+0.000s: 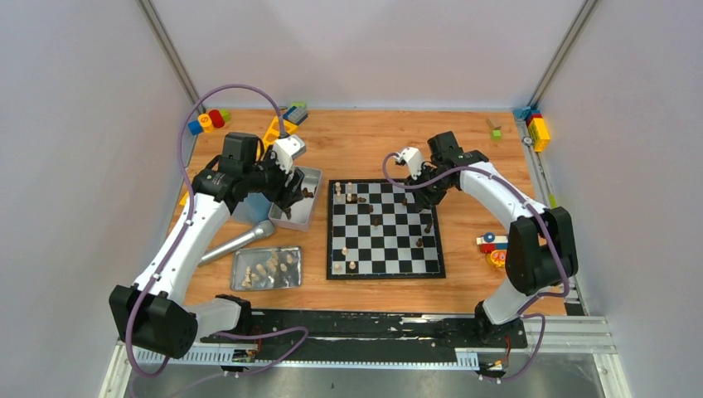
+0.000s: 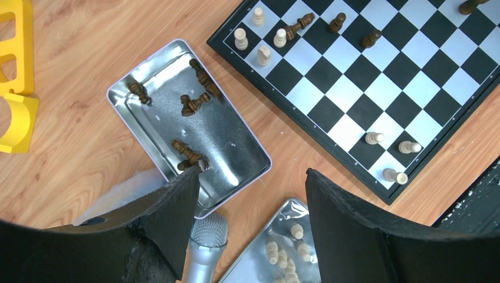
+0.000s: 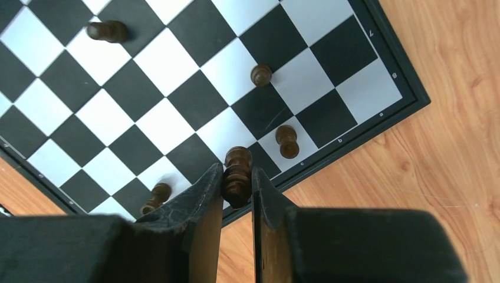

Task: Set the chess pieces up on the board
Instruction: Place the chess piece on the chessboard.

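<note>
Holds a dark chess piece (image 3: 237,158) tight and standing up in the right pincer (image 3: 236,180), just over the edge row of the board (image 3: 194,100), nearer than the left pincer (image 2: 250,183), open and empty above the tray (image 2: 224,132) of dark pieces (image 2: 191,105).
</note>
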